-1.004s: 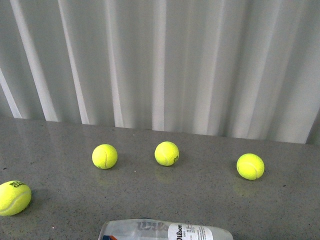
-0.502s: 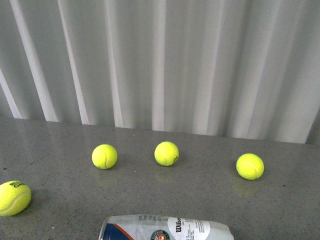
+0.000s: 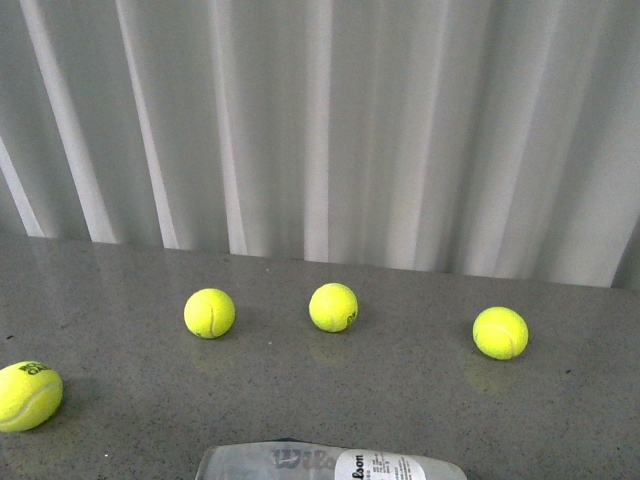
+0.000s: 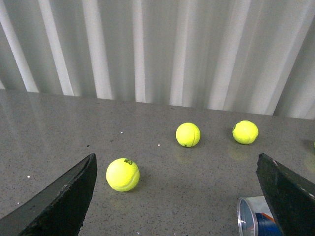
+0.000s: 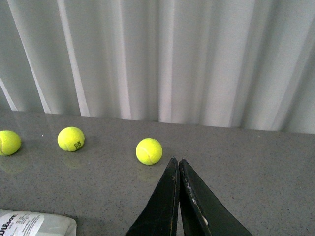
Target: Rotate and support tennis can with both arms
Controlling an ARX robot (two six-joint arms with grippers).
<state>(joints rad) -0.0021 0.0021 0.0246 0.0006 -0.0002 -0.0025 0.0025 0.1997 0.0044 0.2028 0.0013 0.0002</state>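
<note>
The can (image 3: pixel 330 463) lies on its side on the table (image 3: pixel 120 280) at the very near edge of the front view, with only its upper flank showing. Half a second ago its blue and orange band and round logo faced up. Now I see the grey "W" lettering through the clear wall and the white printed panel, and it sits a shade lower in the view. So it has rolled about its long axis, and it looks much as it did a second ago, which reads to me as rocking there and back rather than one steady turn. The left gripper (image 4: pixel 175 164) is spread wide, fingers (image 4: pixel 64 196) far apart. The can's open end is just beside one of them, though I cannot tell if they touch. The right gripper (image 5: pixel 176 162) has its fingers (image 5: pixel 192 196) pressed together on nothing, and the can's other end is off to its side. I'd say the turning has begun but neither arm is supporting the can yet, so it could still roll freely. Four balls (image 3: pixel 333 307) are scattered farther back and have not budged, with the white curtain (image 3: pixel 400 130) behind them.
</note>
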